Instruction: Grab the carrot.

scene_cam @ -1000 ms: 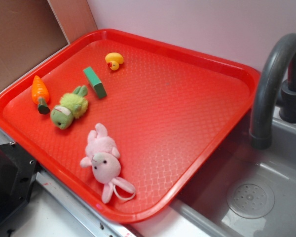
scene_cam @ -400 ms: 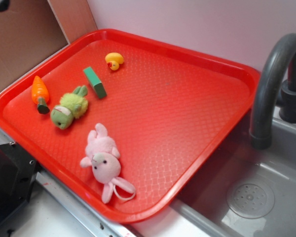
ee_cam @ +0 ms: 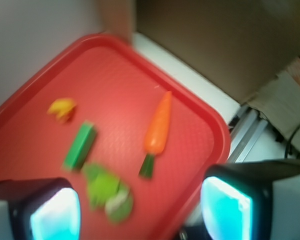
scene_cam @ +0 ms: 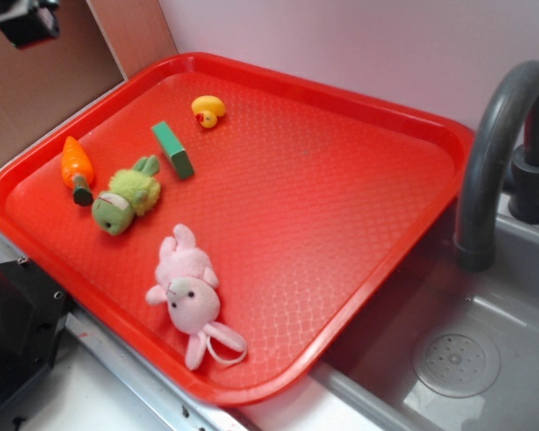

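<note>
Plainly it's the approach: the gripper (ee_cam: 140, 210), jaws wide, hovers high; it must descend toward five o'clock in the exterior view onto the carrot (ee_cam: 158, 127).

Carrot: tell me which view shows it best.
The exterior view: the carrot is sharp there, lying near the tray's left rim beside the green plush. The wrist view shows its whole length unobstructed, but blurred.

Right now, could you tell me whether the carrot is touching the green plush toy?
No, in the exterior view the carrot lies apart from the green plush toy, with a strip of bare red tray between them.
</note>
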Robot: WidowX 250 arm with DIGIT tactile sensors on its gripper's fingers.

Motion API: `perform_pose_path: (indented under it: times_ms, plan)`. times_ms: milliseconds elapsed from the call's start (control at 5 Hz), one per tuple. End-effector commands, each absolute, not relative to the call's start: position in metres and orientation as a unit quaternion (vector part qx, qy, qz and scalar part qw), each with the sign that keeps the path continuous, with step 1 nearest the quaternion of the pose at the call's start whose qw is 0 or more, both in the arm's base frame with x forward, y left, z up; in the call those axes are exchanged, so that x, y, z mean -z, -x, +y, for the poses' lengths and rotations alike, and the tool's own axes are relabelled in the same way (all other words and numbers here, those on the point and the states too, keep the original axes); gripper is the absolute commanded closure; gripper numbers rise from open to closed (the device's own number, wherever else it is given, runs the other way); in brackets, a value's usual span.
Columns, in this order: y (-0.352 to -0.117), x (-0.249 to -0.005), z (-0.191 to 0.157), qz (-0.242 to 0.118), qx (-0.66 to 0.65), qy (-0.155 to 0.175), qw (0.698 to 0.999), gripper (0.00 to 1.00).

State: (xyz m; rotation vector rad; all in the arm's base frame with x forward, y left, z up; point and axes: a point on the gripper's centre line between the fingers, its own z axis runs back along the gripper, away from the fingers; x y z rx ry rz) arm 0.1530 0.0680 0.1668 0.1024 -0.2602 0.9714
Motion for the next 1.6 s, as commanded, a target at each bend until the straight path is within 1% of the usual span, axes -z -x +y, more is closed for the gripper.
perform_pose_path:
  times_ms: [0, 200, 400, 600, 800, 1000, 1200, 1400]
  plan:
    - [-0.164, -0.123, 0.115, -0.144, -0.495, -0.111, 0.85, 0.0]
    - [-0.166, -0.1, 0.122, -0.135, -0.491, -0.095, 0.855, 0.0]
    - [-0.165, -0.072, 0.125, -0.127, -0.481, -0.1, 0.861, 0.0]
    - [-0.163, -0.052, 0.123, -0.128, -0.479, -0.1, 0.863, 0.0]
    - [-0.165, -0.031, 0.124, -0.117, -0.477, -0.083, 0.867, 0.0]
    - [-0.167, -0.029, 0.122, -0.117, -0.47, -0.083, 0.871, 0.0]
    - [-0.166, -0.027, 0.123, -0.102, -0.473, -0.068, 0.873, 0.13]
    - [-0.165, -0.027, 0.123, -0.108, -0.471, -0.064, 0.873, 1.0]
